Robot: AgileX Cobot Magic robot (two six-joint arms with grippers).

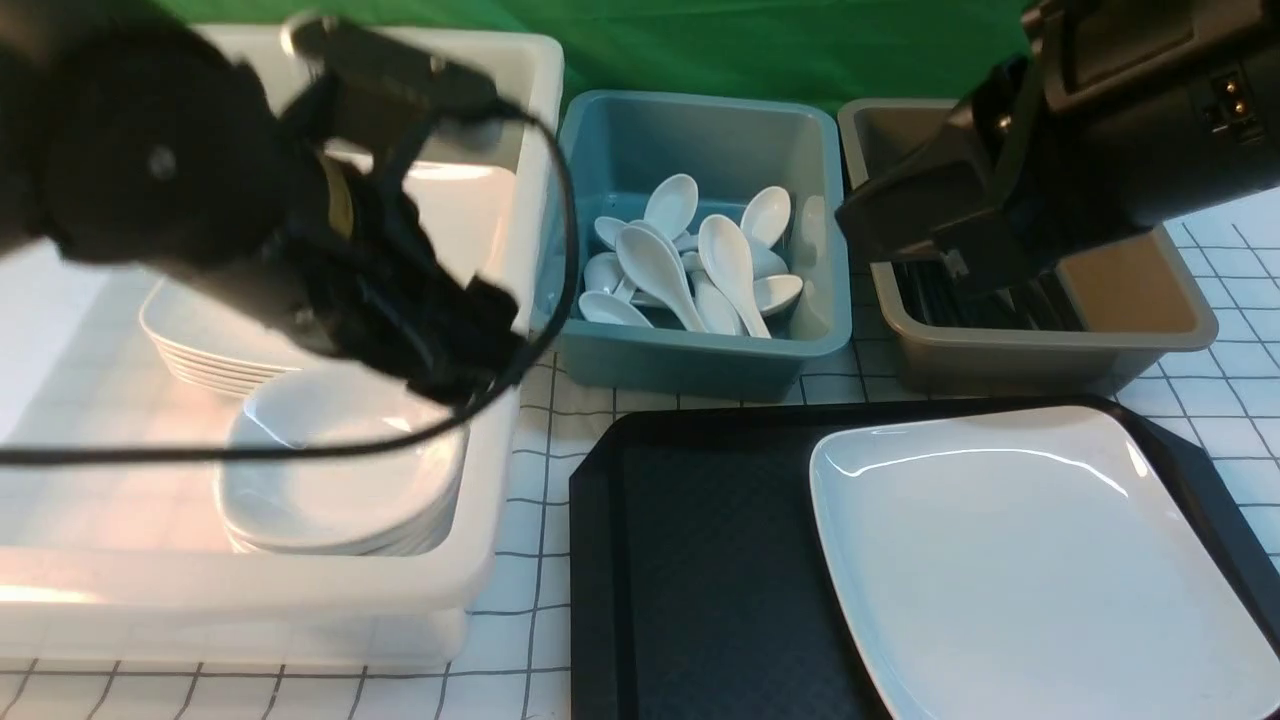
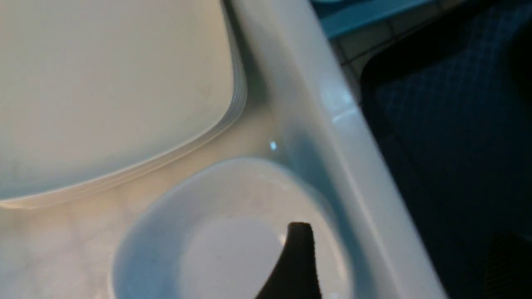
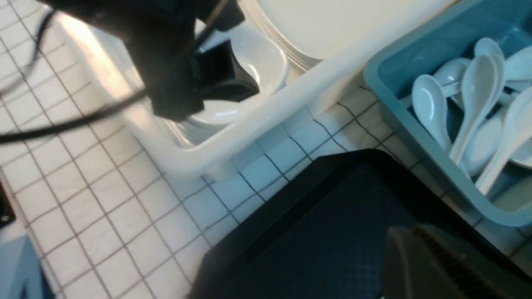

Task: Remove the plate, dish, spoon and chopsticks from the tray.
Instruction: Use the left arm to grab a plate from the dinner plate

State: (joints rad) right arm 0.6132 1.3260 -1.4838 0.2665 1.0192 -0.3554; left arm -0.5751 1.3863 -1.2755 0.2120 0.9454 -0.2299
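A: What is seen on the tray [image 1: 690, 560]?

B: Only the plate [image 1: 1030, 560] is seen there. It is laid flat on the tray's right part, toward the near right corner of the tabletop [image 1: 540, 520]. Nothing else is made out on the textured surface beside it.

A: Where are the tools placed?

B: The left tool [image 1: 455, 375] is held over the small dishes [image 1: 340, 480] stacked in the white tub [image 1: 480, 590] at the left edge. The right tool [image 1: 950, 265] is held over the brown tub [image 1: 1050, 365] by the far right corner, where thin black chopsticks [image 1: 1000, 305] are made out beneath it.

A: Are the tools set wide or narrow?

B: That cannot be told for either; no pair of fingers is shown clearly.

A: On what is the coming move judged to turn?

B: The plate lies toward the near edge from the right tool. It is well apart from the left tool, beyond the tub wall toward the right edge. The right arm is therefore judged the nearer. As the plate is square, no long axis is offered, so a rim would have to be taken, likely the far one.

A: What is shown by one view alone?

B: The plate is shown only by the front view. In the left wrist view a single black fingertip [image 2: 297, 253] is seen above the top dish's hollow, though contact cannot be confirmed. In the right wrist view the left tool is seen from the side, along with the tray's bare far left corner and the spoons [image 3: 465, 104] in the teal tub [image 3: 386, 83].
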